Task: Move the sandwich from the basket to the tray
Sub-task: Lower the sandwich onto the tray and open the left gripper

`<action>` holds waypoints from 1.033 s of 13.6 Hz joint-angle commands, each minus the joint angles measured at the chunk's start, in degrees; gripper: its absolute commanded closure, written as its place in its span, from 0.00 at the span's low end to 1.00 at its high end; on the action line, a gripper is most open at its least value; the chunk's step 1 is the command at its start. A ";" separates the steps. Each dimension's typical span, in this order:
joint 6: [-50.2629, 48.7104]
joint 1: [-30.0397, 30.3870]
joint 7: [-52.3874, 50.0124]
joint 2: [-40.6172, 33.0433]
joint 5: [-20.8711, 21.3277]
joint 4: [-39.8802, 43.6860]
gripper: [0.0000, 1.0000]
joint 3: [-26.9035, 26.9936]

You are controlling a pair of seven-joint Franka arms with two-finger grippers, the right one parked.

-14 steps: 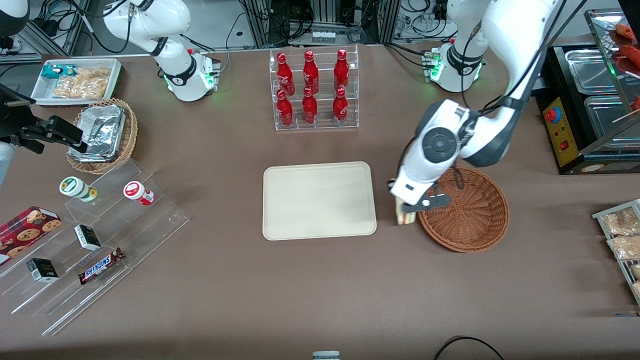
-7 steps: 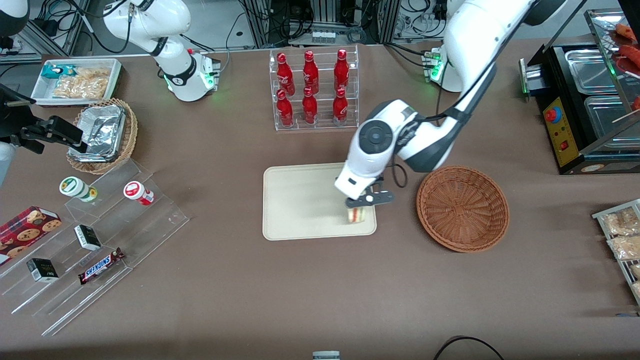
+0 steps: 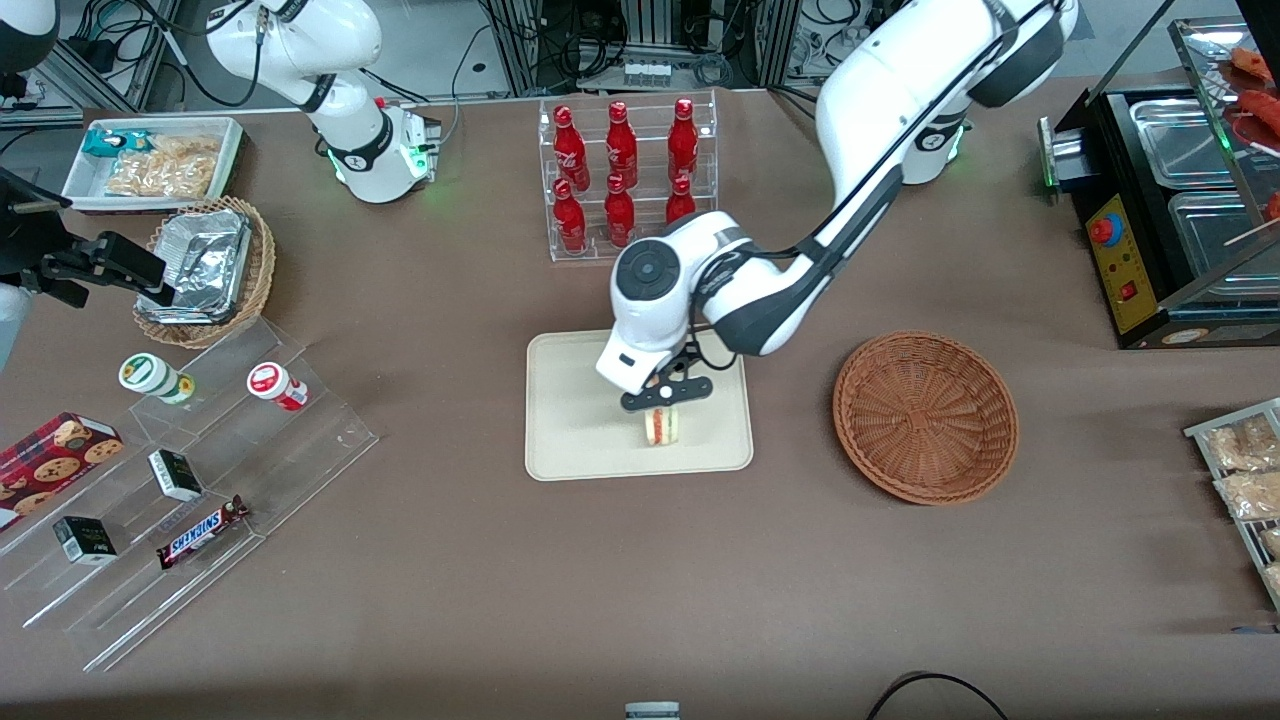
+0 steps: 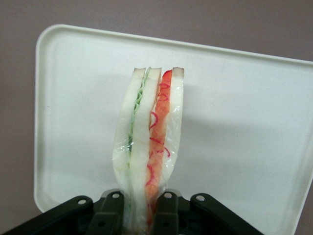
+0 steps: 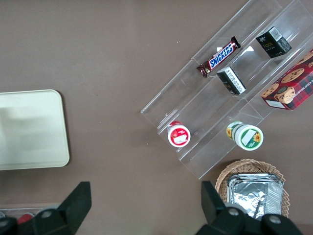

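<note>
Since half a second ago, the sandwich (image 3: 661, 425) has been carried farther in over the tray (image 3: 580, 420), away from the basket (image 3: 926, 416), which is left with nothing in it. Going big to small: tray, then basket just beside it toward the working arm's end, then gripper (image 3: 664, 392) above the tray's middle. Its jaws are clamped tight on the sandwich's bread sides (image 4: 149, 142), filling edge facing outward.

The left arm's end effector (image 3: 664, 391) hangs downward, its fingers (image 4: 113, 211) clamped on the sandwich.
</note>
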 commanded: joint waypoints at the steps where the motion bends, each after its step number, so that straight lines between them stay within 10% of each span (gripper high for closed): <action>1: -2.09 -1.18 -1.36 4.00 0.96 5.89 0.91 -0.23; 11: -1.30 -4.43 -0.66 8.14 1.49 8.09 0.86 -0.15; 12: -1.30 -4.35 -0.57 8.14 1.49 8.09 0.57 -0.15; 13: -1.30 -4.26 -0.66 8.14 1.40 8.09 0.01 -0.15; 14: -1.30 -4.26 -0.57 8.05 1.49 8.09 0.00 -0.06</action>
